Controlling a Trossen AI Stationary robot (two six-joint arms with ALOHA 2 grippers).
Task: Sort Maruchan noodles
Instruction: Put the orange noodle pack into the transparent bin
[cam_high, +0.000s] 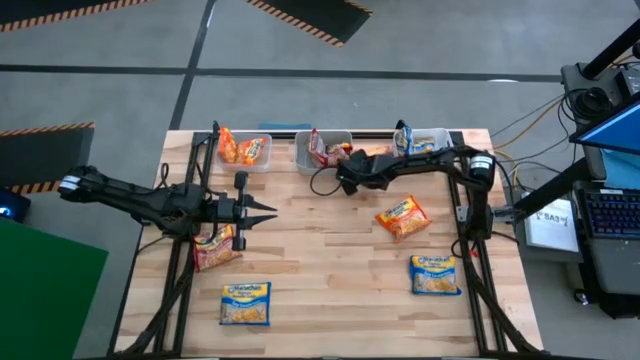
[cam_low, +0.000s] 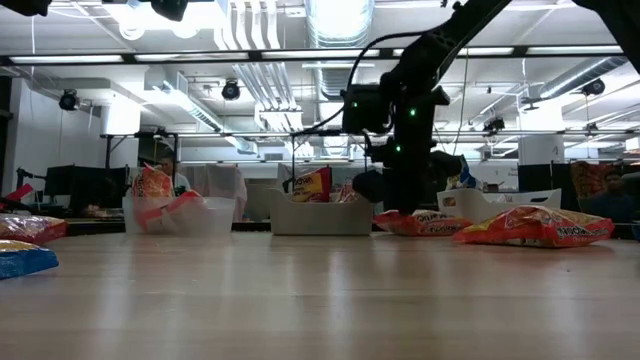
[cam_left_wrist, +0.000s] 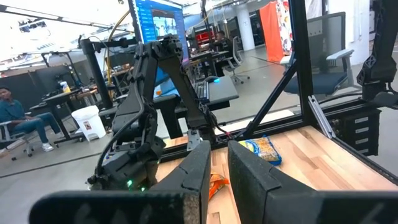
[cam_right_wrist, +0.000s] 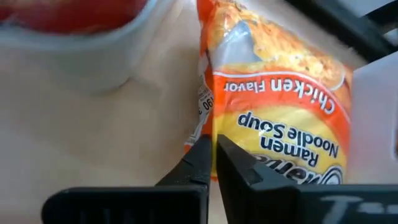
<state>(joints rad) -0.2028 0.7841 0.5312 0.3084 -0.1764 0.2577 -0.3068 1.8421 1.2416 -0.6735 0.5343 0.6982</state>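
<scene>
You've got three bins (cam_high: 323, 156) at 12 o'clock; loose packets (cam_high: 402, 217) at 3, 5, 7, 9.

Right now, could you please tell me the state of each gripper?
Left gripper: jaws nearly shut, holding nothing, above the table's left side.
Right gripper: jaws shut on the edge of an orange chicken ramen packet beside the middle bin.

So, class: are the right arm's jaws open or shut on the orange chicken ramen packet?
Shut on it: the right gripper pinches the edge of the orange crinkly plastic packet.
</scene>
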